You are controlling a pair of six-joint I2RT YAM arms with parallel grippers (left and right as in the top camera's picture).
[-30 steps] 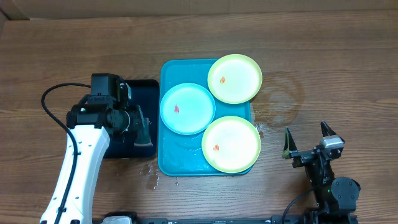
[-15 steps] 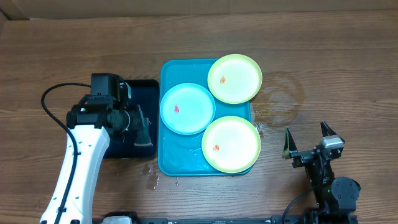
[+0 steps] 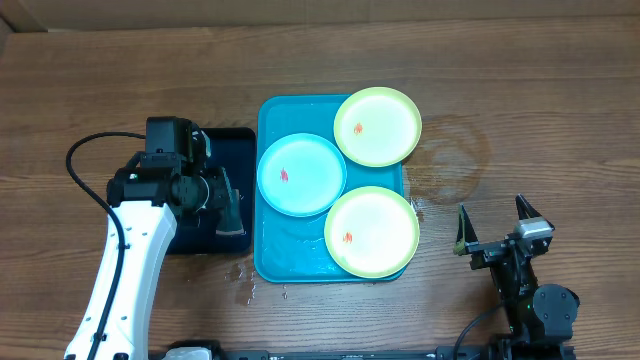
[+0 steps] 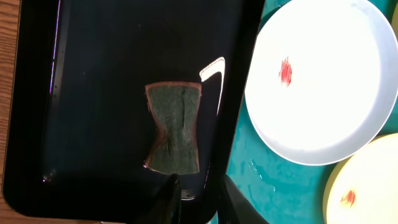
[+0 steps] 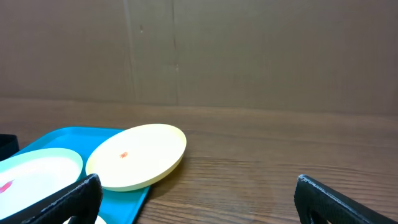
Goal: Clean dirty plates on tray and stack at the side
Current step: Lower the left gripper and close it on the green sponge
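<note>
Glistening turquoise tray (image 3: 290, 252), three red-smeared plates (image 3: 302, 175)

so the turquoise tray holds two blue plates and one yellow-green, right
No, the overhead view shows one light blue plate, plus a far yellow-green plate and a near yellow-green plate, on the turquoise tray.

Green sponge (image 4: 174, 127) in black tray (image 4: 93, 93)
</note>
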